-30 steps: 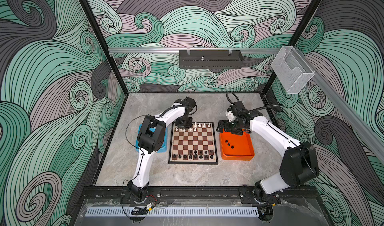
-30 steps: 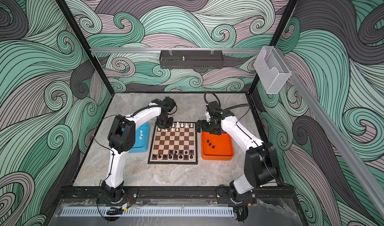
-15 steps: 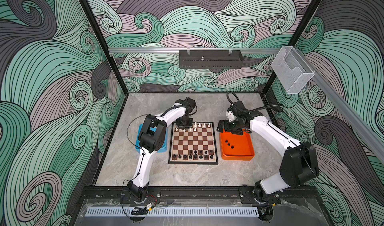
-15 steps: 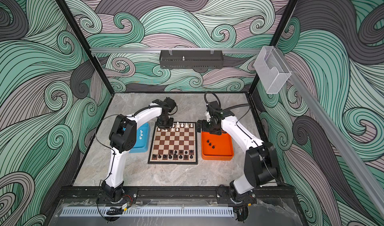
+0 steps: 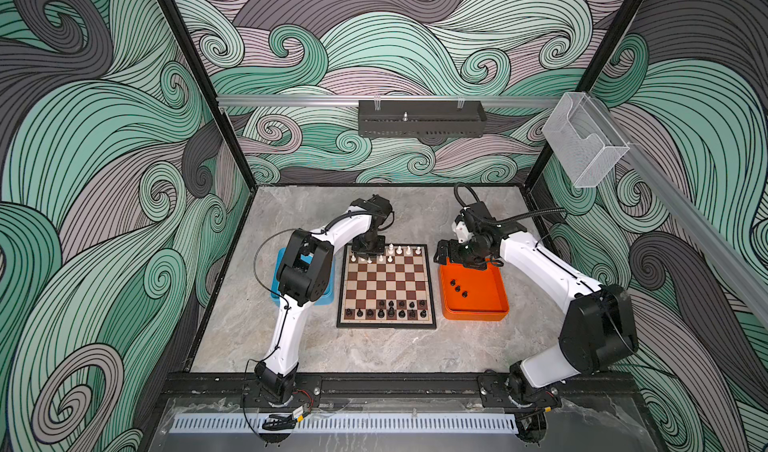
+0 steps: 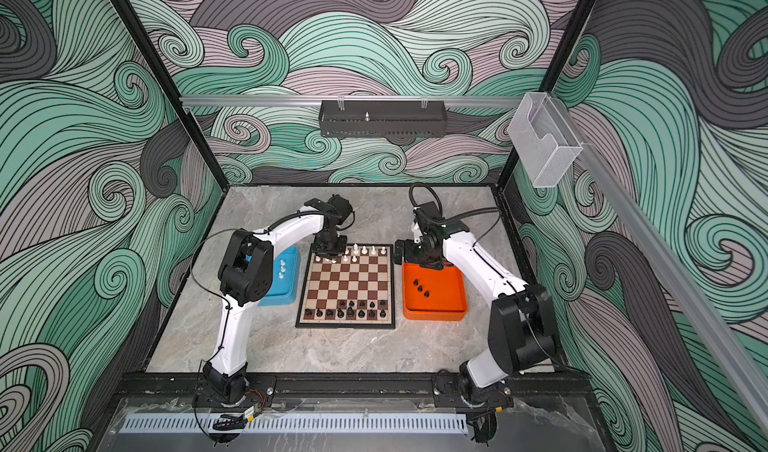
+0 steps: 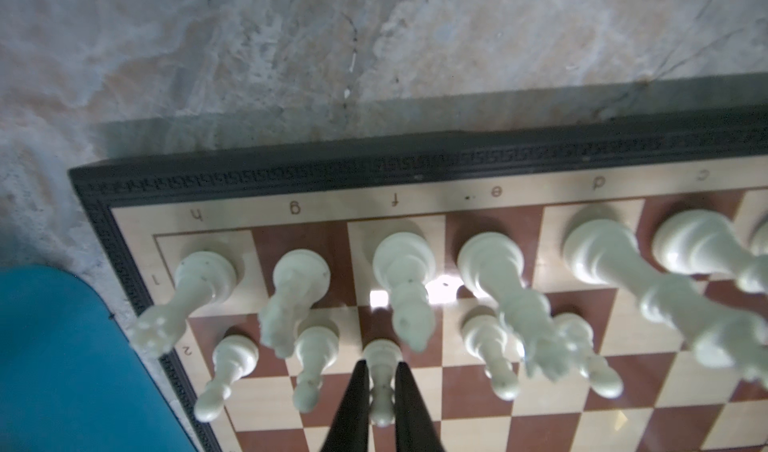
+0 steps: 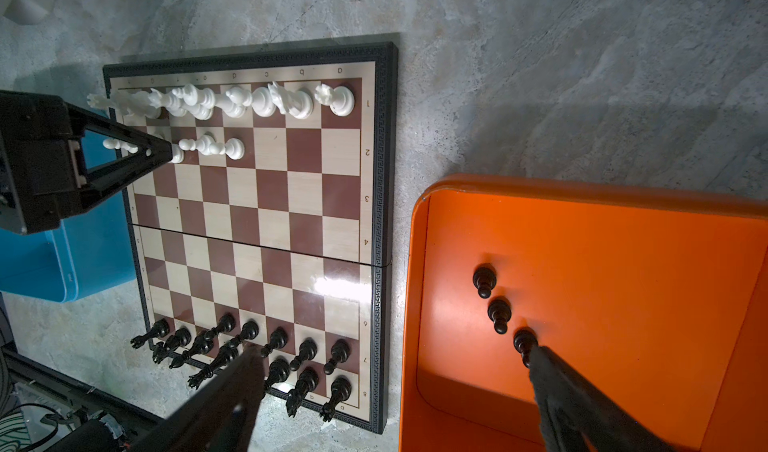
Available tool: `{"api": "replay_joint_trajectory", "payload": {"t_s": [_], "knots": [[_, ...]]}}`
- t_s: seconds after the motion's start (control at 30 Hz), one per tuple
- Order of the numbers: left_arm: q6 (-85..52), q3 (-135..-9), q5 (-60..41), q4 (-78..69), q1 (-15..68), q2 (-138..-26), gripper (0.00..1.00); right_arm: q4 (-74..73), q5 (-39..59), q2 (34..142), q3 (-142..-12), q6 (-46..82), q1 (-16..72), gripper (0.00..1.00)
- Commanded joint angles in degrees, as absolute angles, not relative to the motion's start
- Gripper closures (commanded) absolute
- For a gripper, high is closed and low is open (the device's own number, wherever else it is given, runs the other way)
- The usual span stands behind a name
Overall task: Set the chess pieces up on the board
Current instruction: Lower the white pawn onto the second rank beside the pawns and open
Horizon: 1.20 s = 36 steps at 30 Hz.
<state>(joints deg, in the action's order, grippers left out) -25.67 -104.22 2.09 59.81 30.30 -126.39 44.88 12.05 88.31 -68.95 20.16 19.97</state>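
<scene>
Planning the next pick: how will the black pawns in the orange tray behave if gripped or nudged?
The black pawns are tall for their small bases: a nudge would probably tip them. They look like hard glossy plastic, so likely stiff, light, slightly slippery. They stand close together in the orange tray, so gripping one may knock a neighbour.

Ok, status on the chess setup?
Left gripper shut on white pawn, on the board. Right gripper open by orange tray, three black pawns inside. Nothing in the way.
</scene>
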Motion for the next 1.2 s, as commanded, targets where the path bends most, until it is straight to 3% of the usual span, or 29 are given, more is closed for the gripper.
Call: {"api": "replay_joint_trajectory", "payload": {"t_s": [0.0, 1.17], "knots": [[-26.0, -106.1, 1.8, 60.7, 30.8, -127.2, 0.87, 45.6, 12.2, 88.5, -68.4, 19.8, 19.6, 0.01], [-26.3, -108.6, 1.0, 60.8, 31.0, -129.5, 0.87, 45.6, 12.8, 89.3, -68.7, 19.6, 19.1, 0.01]]}}
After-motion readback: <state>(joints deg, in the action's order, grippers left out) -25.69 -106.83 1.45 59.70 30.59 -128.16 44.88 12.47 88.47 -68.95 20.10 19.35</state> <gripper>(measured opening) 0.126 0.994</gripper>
